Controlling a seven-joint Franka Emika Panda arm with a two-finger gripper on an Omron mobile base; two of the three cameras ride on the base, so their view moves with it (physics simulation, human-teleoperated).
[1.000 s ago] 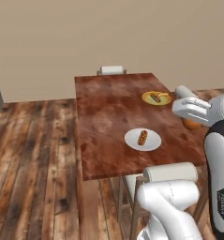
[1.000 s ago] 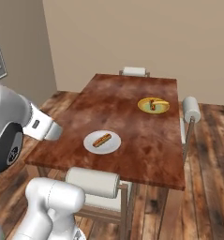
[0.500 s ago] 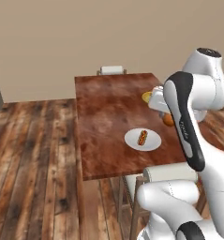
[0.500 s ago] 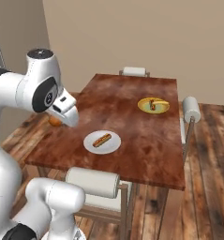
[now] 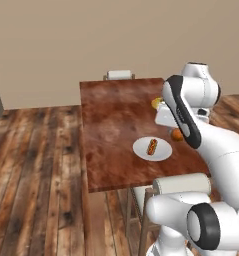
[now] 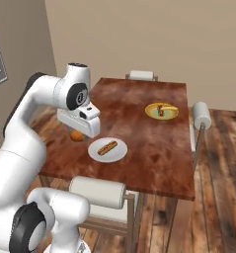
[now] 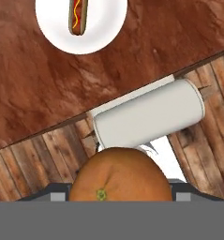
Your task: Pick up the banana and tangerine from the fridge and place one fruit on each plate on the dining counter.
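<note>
The reddish-brown worktop [image 6: 154, 133] has two plates sitting on it: a white plate [image 6: 107, 149] near the front edge, a yellow plate [image 6: 161, 111] further back, well apart.

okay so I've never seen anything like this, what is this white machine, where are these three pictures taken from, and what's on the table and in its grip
It's a white robot arm on a base that drives, in a computer-rendered dining room. Two pictures come from cameras on the base, behind the arm to its left and right. The third looks out from the hand itself. The arm ends in a gripper whose jaws are closed on the tangerine, held above the near edge of the dining counter. On that reddish wood top sit a white plate with a hot dog, and farther off a yellow plate with another brown food. White-cushioned chairs stand around it.
</note>
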